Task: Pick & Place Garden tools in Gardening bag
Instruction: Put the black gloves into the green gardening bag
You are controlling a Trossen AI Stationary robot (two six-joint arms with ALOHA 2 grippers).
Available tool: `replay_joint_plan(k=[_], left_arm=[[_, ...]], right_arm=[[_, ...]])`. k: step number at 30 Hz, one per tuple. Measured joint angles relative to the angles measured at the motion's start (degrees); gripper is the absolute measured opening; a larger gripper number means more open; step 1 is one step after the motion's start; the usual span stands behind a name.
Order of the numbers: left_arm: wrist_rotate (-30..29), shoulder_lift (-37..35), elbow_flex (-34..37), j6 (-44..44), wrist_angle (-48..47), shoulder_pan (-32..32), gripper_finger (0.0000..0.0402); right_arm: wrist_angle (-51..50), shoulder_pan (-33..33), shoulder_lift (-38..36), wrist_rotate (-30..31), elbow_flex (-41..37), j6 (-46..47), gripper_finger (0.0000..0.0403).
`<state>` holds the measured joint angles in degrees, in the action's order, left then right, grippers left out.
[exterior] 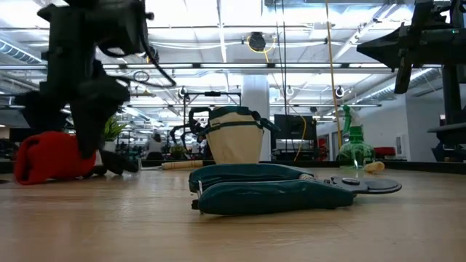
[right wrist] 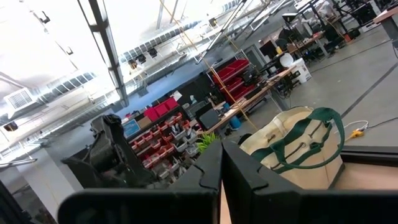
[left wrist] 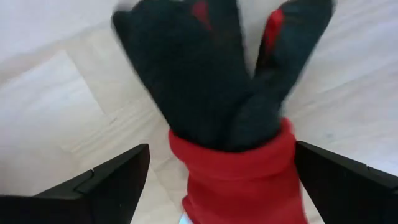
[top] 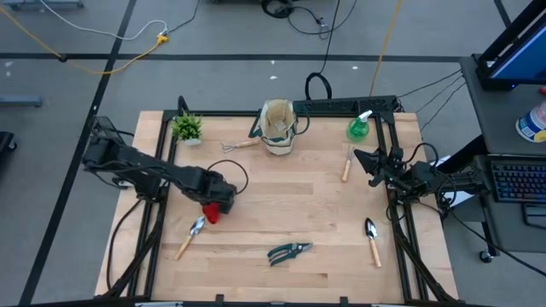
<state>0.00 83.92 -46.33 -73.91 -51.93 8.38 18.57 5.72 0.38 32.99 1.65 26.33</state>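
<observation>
Left gripper point(left wrist: 221, 186) fingers spread, straddling red glove point(top: 211, 213) to grab it; right gripper point(right wrist: 221, 177) closed, parked right edge.

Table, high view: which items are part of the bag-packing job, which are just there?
Job: gardening bag; red glove under the open left gripper; spray bottle; pruning shears; rake; trowels; wooden-handled tool.

Not job: potted plant; right gripper, parked.

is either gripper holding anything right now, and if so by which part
Nothing is held. The left gripper is open astride the red glove's cuff, not closed on it. The right gripper is shut and empty at the table's right edge.
</observation>
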Motion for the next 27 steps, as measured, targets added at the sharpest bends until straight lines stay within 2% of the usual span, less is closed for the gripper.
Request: replay_joint_plan(k=[10, 13, 18, 27], left_arm=[[3.57, 9.9, -0.19, 6.3, 9.38, 0.02, 0.0396], [4.14, 11.17, -0.36, 6.75, 9.65, 0.0, 0.0379], [3.31, 10.26, -0.21, 6.3, 9.56, 0.07, 0.0303], [-0.16, 7.24, 0.07, 6.35, 10.15, 0.02, 0.0111]], right_arm=[[0.01, 0.0, 0.0, 0.0, 0.0, 0.0, 0.0], [0.0, -0.01, 0.0, 0.01, 0.0, 0.0, 0.0], [-0.18, -0.02, 0.0, 0.05, 0.0, -0.02, 0.0], [-0.24, 0.0, 0.0, 0.17, 0.0, -0.17, 0.0]])
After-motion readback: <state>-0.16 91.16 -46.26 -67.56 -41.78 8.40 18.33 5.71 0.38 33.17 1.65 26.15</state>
